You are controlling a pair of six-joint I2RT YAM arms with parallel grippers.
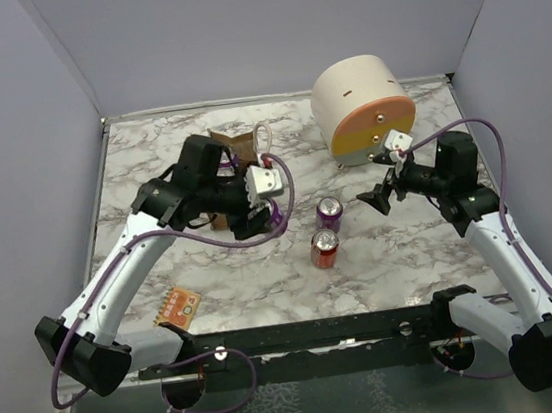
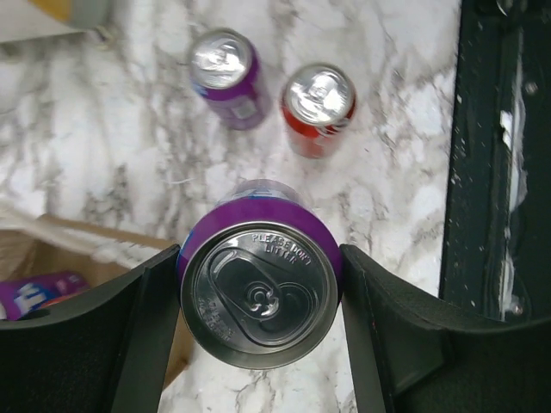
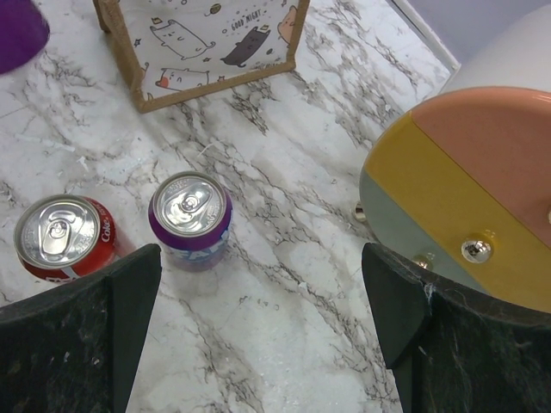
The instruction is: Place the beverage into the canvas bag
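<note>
Three purple cans (image 2: 258,297) (image 2: 225,73) (image 2: 39,292) — one red can (image 2: 318,107)

Left end effector (image 2: 258,284) clamps a purple can (image 2: 258,303); right end effector (image 3: 261,262) hangs wide open.

The purple can (image 2: 258,297) is tilted with its tab unopened, clamped in the left tool (image 2: 260,258) just beside the bag (image 3: 207,43). The bag (tan edging, cream panel with cartoon cats) stands upright, mouth open.
</note>
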